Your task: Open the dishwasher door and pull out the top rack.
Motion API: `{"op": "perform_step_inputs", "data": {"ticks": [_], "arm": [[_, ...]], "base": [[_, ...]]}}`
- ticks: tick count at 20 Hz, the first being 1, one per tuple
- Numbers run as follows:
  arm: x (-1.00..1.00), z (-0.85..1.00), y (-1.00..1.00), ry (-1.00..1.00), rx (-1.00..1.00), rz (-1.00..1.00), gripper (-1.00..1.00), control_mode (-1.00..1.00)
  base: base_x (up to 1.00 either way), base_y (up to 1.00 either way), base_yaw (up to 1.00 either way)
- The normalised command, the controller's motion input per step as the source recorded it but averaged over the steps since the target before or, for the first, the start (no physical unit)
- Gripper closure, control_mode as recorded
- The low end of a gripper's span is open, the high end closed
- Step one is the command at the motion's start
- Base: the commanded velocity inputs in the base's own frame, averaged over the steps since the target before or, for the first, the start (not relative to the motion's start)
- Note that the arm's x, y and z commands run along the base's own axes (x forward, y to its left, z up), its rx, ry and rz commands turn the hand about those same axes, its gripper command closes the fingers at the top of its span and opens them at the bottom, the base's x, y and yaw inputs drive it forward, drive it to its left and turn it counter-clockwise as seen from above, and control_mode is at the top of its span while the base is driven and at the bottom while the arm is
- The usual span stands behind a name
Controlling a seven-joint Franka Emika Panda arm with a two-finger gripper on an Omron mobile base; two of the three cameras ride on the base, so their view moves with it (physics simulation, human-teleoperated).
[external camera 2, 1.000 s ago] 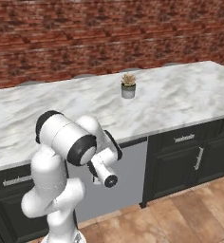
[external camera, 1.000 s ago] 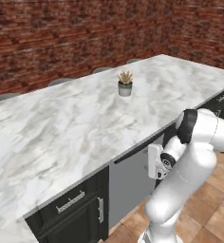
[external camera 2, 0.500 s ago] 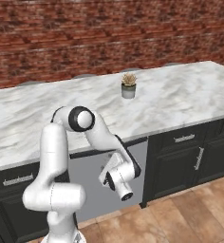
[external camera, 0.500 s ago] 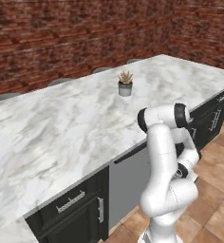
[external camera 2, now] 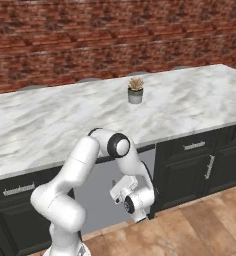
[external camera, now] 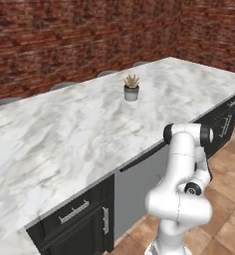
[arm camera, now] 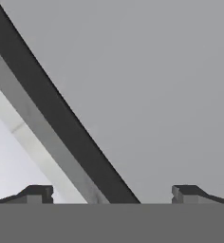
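The dishwasher door (external camera: 137,185) is a plain grey panel under the marble counter, standing shut with its dark top strip (external camera: 142,161) just below the counter edge. In the right base view the door (external camera 2: 96,200) sits behind my folded arm, and my gripper (external camera 2: 115,187) is held close to its upper right part. The hand view looks straight at the door (arm camera: 152,85), with the dark strip (arm camera: 61,114) crossing on a slant. My gripper (arm camera: 112,194) is open, its fingertips (arm camera: 37,192) wide apart with nothing between them. The top rack is hidden behind the door.
Black cabinet fronts with silver handles flank the door on the left (external camera: 84,219) and on the right (external camera 2: 200,160). A small potted plant (external camera 2: 135,91) stands on the marble counter (external camera 2: 50,125). Brown tile floor (external camera 2: 190,230) lies in front.
My arm has folded down in front of the door. The elbow has swung lower and to the right, and the hand has dropped and then stayed close to the grey panel. The door has not moved.
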Motion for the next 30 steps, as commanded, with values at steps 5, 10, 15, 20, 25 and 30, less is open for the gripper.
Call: {"op": "perform_step_inputs", "data": {"ticks": [5, 10, 15, 20, 25, 30], "arm": [[0.20, 0.20, 0.10, -0.11, 0.00, -0.01, -1.00, -1.00], [0.19, 0.30, 0.00, -0.09, 0.00, 0.02, -1.00, -1.00], [0.16, 0.25, 0.13, -0.11, -0.08, 0.00, -1.00, -1.00], [0.17, 0.01, 0.25, -0.17, -0.12, 0.00, -1.00, -1.00], [0.29, 0.06, 0.14, -0.22, -0.09, -0.02, -1.00, -1.00], [0.50, 0.03, 0.00, -0.11, -0.04, -0.07, -1.00, -1.00]], "base": [[0.00, 0.00, 0.00], [0.00, 0.00, 0.00], [0.00, 0.00, 0.00], [0.00, 0.00, 0.00], [0.00, 0.00, 0.00], [0.00, 0.00, 0.00]]}}
